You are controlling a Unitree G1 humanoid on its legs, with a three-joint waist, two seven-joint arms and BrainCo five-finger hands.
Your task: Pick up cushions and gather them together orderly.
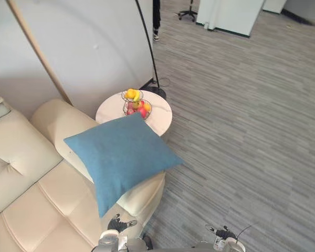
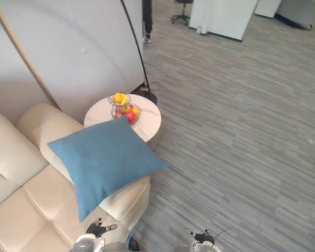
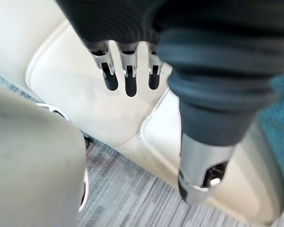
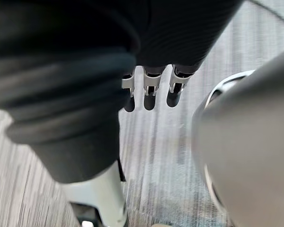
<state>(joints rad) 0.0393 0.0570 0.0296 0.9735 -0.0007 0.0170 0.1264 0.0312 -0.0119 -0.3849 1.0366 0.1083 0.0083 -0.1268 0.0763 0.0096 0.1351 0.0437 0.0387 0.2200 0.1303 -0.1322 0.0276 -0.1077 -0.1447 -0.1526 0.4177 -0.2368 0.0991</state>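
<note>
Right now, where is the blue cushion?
In the eye views the cushion lies left of centre, resting on the arm of the sofa, next to the round table with the fruit basket.

Eye views look steeply down from the head, sharing blue cushion [image 1: 121, 157] and sofa [image 1: 37, 199]. Wrist views, very close: left faces sofa edge, right faces floor [image 4: 156, 156].

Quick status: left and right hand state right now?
Left hand: open, empty, above the sofa.
Right hand: open, empty, above the floor.
</note>
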